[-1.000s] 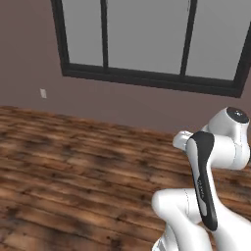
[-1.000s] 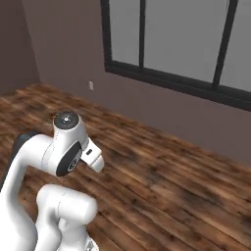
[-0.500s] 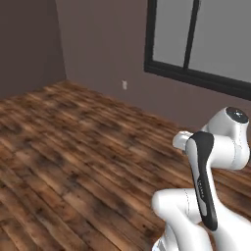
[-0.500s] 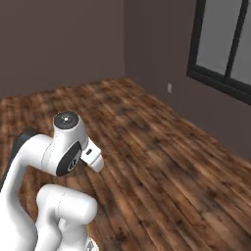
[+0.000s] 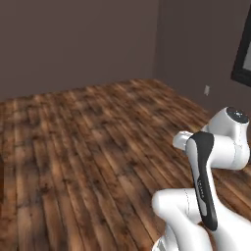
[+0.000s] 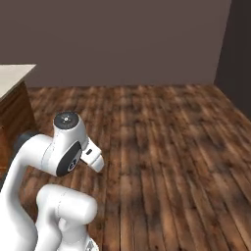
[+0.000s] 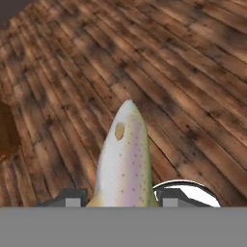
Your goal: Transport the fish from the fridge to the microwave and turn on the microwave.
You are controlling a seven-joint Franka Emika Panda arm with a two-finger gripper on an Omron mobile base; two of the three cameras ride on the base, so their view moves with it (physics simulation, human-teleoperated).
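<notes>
— Where's the fish (image 7: 124, 159)?
— In the hand view, between the gripper (image 7: 118, 197) tips, nose toward 12 o'clock over the wood floor (image 7: 193, 72).
— The fingers?
— Partly open, clamped on the fish's sides.
— Anything else?
— A wooden cabinet (image 6: 13, 105) with a pale top at 9 o'clock in the right base view.
</notes>
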